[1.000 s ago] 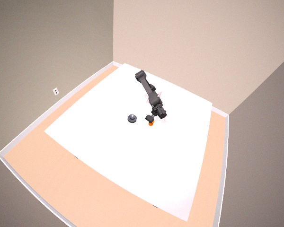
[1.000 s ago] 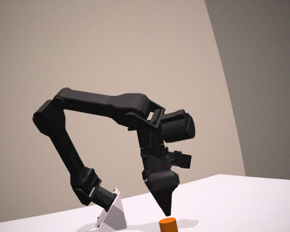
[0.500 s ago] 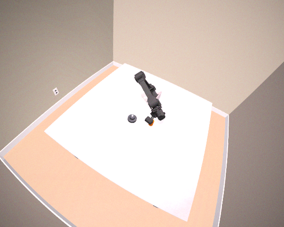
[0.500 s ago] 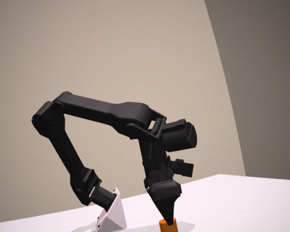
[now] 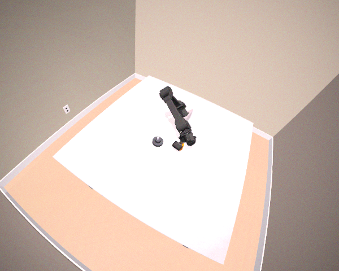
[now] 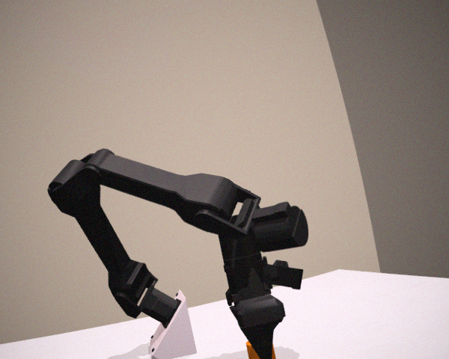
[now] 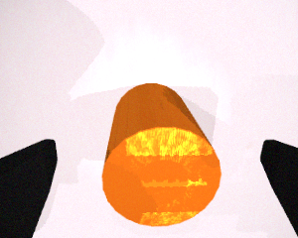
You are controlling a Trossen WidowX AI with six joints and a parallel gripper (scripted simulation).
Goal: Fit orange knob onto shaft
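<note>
The orange knob [image 5: 182,146] [image 6: 251,351] [image 7: 161,188] is a cylinder standing upright on the white table; its underside is hidden. My gripper [image 6: 267,356] [image 7: 163,150] is open and points down over the knob. In the wrist view one finger stands to each side, with a gap between each finger and the knob. In the top view the hand partly covers the knob. The dark round pedestal [image 5: 154,143] stands left of the gripper in the top view, with the small silver shaft [image 5: 158,138] upright on it. The shaft's flat side is too small to make out.
The arm's pale wedge-shaped base mount [image 6: 178,336] stands on the white table [image 5: 152,180] behind the hand. The arm's forearm [image 5: 173,110] reaches from there over the table toward the knob. The pedestal is not in the wrist view or the exterior view.
</note>
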